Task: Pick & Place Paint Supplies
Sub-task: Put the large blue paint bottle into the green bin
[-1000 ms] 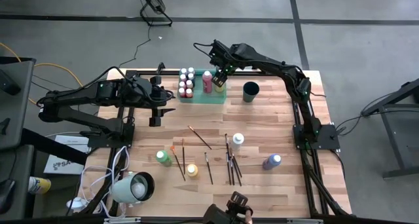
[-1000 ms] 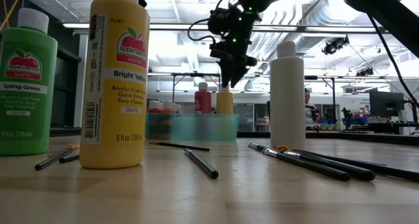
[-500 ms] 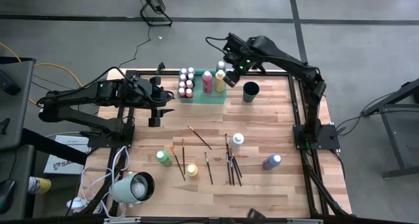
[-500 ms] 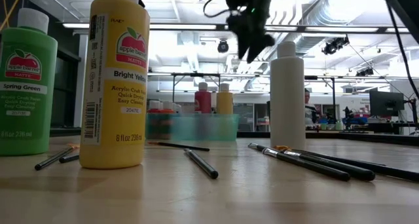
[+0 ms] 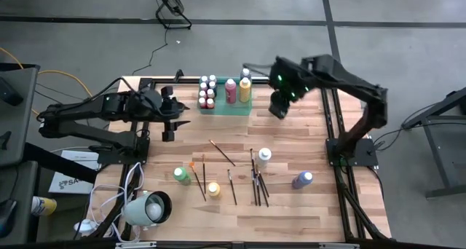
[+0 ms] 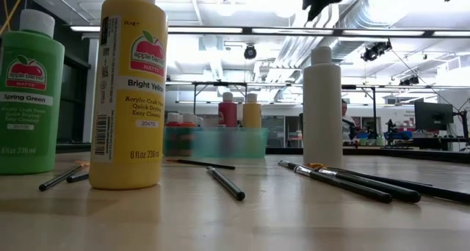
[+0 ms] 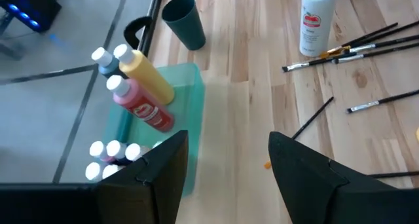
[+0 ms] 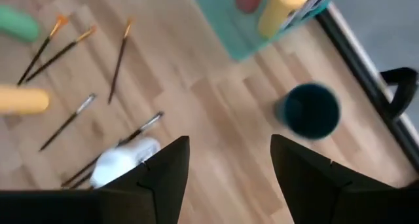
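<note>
In the overhead view we see a wooden table (image 5: 291, 212). At upper centre stands a green tray (image 5: 226, 103) holding a red bottle (image 5: 231, 91), a yellow bottle (image 5: 245, 89) and a cluster of small bottles (image 5: 207, 92). Just right of the tray, the dark cup (image 5: 278, 103) sits partly under the right gripper (image 5: 279, 108), fingers spread and empty. The left gripper (image 5: 169, 136), also spread and empty, is at mid left. Lower centre, loose brushes (image 5: 256, 183) lie among a white bottle (image 5: 264, 156), purple bottle (image 5: 302, 180), green bottle (image 5: 181, 175) and another yellow one (image 5: 213, 189).
</note>
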Robot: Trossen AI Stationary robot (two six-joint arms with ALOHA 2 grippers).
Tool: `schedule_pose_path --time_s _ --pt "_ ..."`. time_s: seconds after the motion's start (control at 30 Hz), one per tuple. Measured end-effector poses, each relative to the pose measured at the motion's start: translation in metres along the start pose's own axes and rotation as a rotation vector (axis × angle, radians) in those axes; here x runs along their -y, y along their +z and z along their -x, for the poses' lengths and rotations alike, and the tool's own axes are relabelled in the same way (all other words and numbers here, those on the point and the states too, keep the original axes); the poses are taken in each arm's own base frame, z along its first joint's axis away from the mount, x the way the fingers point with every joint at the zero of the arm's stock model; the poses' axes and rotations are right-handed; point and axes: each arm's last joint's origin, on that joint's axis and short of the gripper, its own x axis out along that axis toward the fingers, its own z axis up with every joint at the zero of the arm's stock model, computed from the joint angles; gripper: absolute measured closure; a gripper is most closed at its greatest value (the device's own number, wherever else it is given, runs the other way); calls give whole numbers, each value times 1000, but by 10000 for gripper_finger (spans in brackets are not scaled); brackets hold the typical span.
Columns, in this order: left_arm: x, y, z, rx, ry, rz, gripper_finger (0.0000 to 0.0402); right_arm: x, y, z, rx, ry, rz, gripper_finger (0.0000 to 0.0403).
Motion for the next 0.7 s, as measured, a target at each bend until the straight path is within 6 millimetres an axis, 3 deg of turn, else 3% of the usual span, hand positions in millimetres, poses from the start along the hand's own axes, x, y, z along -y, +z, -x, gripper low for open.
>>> schedule_pose_path --time_s 0.27,0.47,0.7 --pt "5 -24 6 153 3 132 195 -29 -72 -1 -105 12 -128 198" --pt "5 -24 11 195 3 144 195 -51 -130 -5 -232 23 -371 198" --pt "5 -24 10 191 -15 157 195 -77 -185 -10 -290 -30 -431 198"
